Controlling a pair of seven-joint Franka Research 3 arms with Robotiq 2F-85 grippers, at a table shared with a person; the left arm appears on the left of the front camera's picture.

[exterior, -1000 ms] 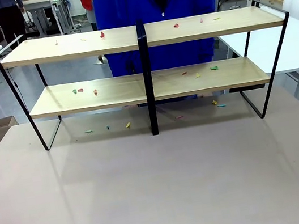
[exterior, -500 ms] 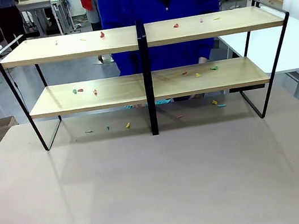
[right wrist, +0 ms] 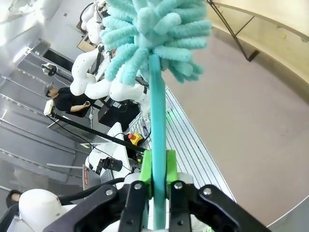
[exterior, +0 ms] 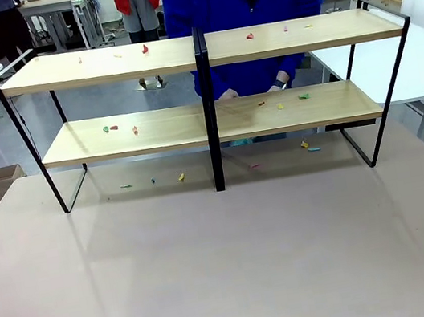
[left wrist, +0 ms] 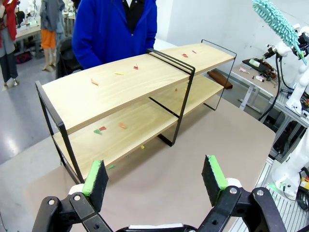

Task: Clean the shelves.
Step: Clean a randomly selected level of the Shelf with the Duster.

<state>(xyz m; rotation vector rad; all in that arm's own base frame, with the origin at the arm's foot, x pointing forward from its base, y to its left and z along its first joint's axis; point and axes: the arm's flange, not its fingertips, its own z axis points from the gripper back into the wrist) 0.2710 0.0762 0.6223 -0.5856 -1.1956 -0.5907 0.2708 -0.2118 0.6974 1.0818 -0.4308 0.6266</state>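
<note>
I see the shelves (exterior: 99, 66) standing at the far side of the worktop (exterior: 229, 261), with small coloured scraps (exterior: 303, 97) on both boards, and a person in blue (exterior: 234, 0) just behind them. My left hand (left wrist: 154, 174) hangs above the worktop with its fingers wide apart, holding nothing. My right hand (right wrist: 158, 169) is clamped on the handle of a turquoise fluffy duster (right wrist: 154, 29), well apart from the shelves.

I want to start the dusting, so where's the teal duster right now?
The teal duster is clamped in the right gripper in the right wrist view, out by the table edge, apart from the shelves.
</note>
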